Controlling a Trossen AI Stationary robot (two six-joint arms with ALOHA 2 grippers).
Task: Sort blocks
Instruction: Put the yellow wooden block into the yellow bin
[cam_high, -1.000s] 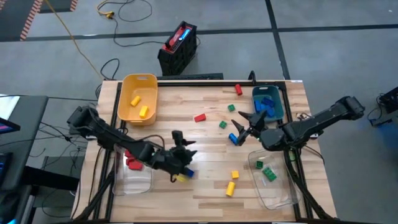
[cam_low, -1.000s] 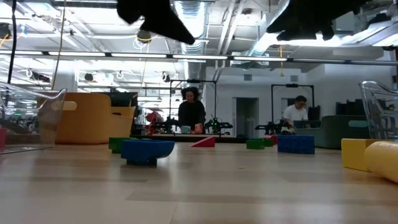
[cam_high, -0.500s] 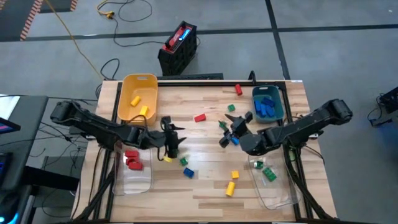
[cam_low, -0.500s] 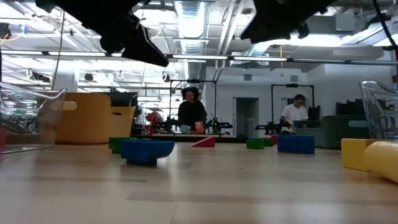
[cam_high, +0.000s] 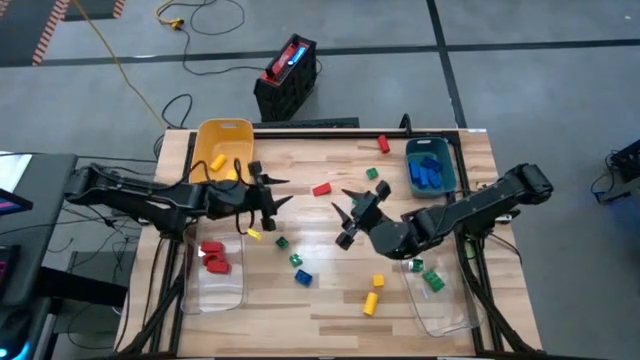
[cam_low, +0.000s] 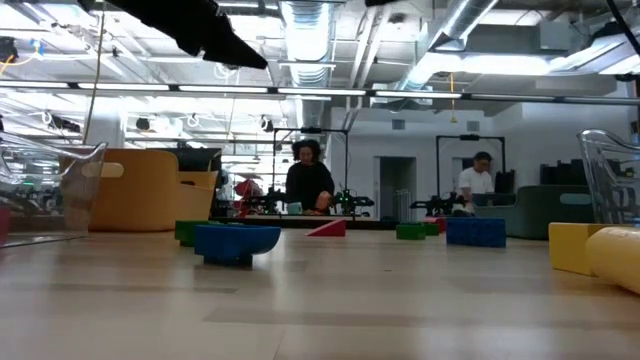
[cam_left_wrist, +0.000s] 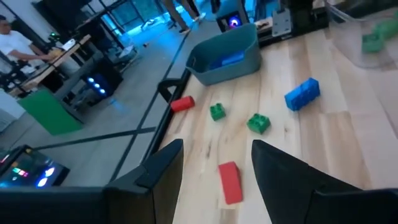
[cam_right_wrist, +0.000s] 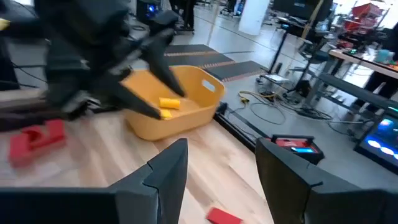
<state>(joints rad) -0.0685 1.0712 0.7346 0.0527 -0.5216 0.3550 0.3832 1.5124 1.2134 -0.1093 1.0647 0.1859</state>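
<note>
- Blocks, small studded plastic bricks in red, yellow, green and blue, lie scattered in the high view over the pale wooden table: a red one near the middle, a green one and a blue one below it, and two yellow ones nearer the front edge.
- High view again: more bricks sit in bins. Blue ones are in the teal plastic bin, green ones in the clear plastic bin on the right, red ones in the clear plastic bin on the left and a yellow one in the rounded yellow plastic bin.
- High view, arms: the left gripper hangs just beside the yellow bin, fingers spread, with nothing seen between them; a small yellow tag hangs from it. The right gripper hovers over the table's middle, fingers spread and bare.
- Low view: a blue brick stands on the tabletop, a yellow brick at the right edge, and a person is in the room behind.
- Left wrist view: the two dark fingers stand apart over a red brick, with nothing clamped.
- Right wrist view: the fingers stand apart and empty, facing the yellow bin and the other arm.
</note>
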